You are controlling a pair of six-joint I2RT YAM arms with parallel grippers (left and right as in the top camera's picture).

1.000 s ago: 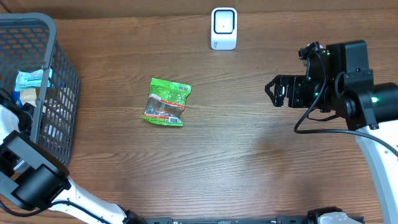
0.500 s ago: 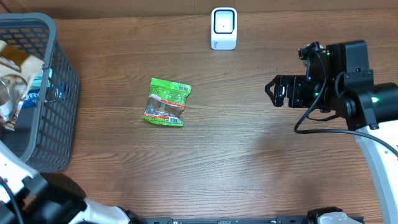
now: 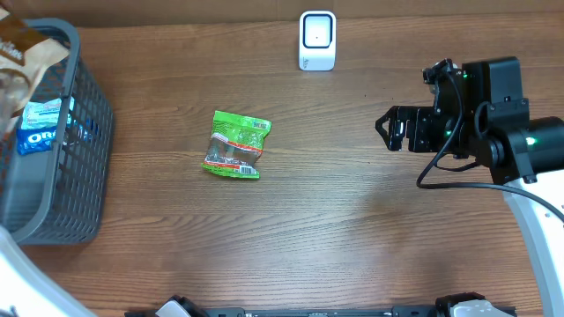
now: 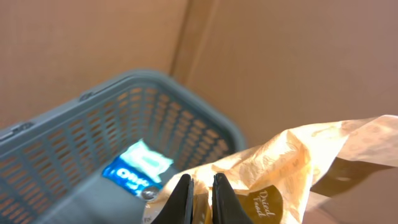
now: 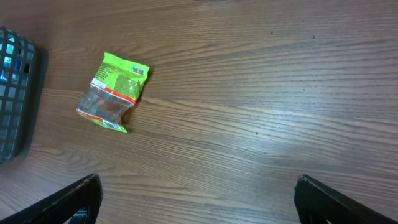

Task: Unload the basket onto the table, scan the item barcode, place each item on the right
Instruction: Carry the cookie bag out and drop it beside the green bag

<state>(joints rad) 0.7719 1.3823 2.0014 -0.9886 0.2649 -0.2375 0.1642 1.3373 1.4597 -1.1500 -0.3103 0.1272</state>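
A tan paper pouch (image 4: 292, 165) with a dark "Dried Food" label hangs above the grey basket (image 4: 143, 78), and my left gripper (image 4: 202, 186) is shut on its edge. From overhead the pouch (image 3: 19, 55) shows only at the top left corner, over the basket (image 3: 84, 176); the left gripper itself is hidden there. The white barcode scanner (image 3: 317, 40) stands at the back middle of the table. My right gripper (image 3: 385, 129) hovers open at the right with nothing between its fingers; in its own view the right gripper (image 5: 199, 199) looks down on bare wood.
A green snack packet (image 3: 236, 144) lies flat left of centre, also seen as the green packet (image 5: 113, 92) from the right wrist. A blue Oreo packet (image 3: 40, 132) lies inside the basket, the same Oreo packet (image 4: 134, 168) showing below the pouch.
The left arm has risen out of the basket with the pouch, which now sits higher at the overhead view's top left. The right arm has not moved.
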